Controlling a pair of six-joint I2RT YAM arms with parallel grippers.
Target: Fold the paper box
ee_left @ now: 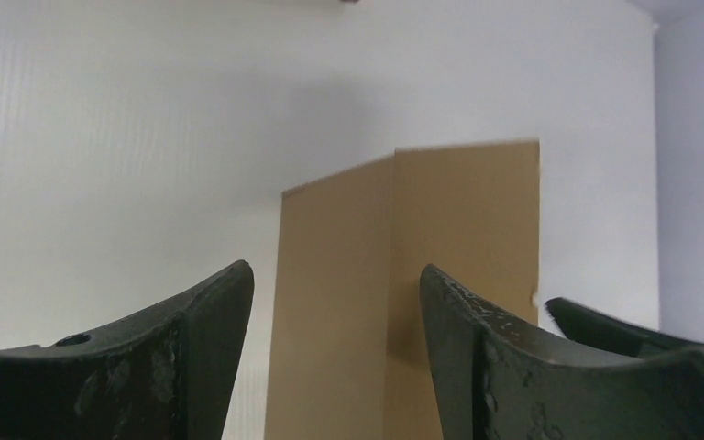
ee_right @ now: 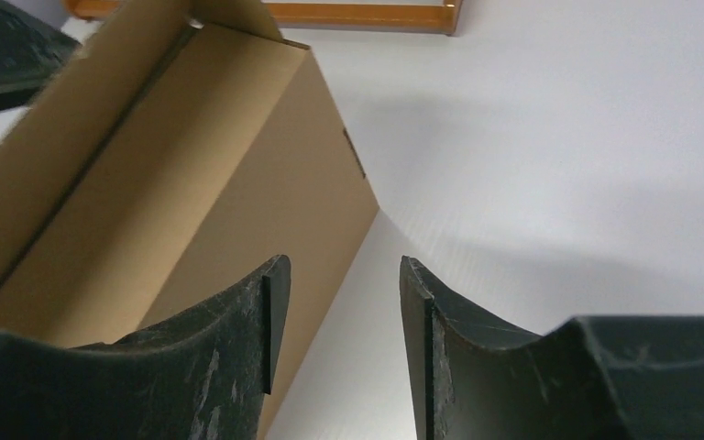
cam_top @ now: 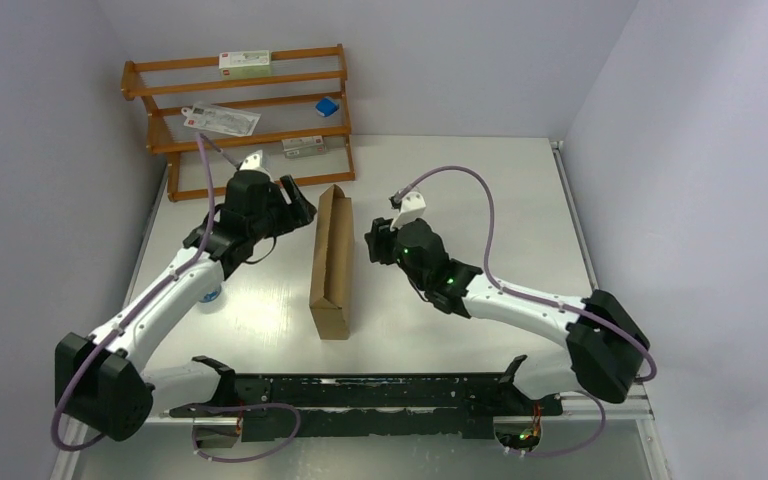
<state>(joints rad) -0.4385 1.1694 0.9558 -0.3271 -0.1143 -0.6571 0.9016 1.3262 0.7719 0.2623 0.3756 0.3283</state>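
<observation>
At the middle of the white table point(cam_top: 480, 200), between the two arms, lies the paper box point(cam_top: 332, 262): plain brown corrugated cardboard, long and narrow, with its side panels raised and no print on it. The left gripper point(ee_left: 336, 275) is just beside the box's far end, its jaws spread wide and holding nothing; the cardboard stands in front of them. The right gripper point(ee_right: 342, 268) is just beside the box's other long side, jaws likewise apart and empty, with bare table between its fingers. Behind the box stands an orange wooden rack point(cam_top: 250, 92) holding a white carton point(cam_top: 245, 64) on its top shelf, a flat white packet point(cam_top: 222, 120), a small blue object point(cam_top: 328, 106) and another white carton point(cam_top: 303, 146). Their labels bear red marks, but the writing is too small to read.
</observation>
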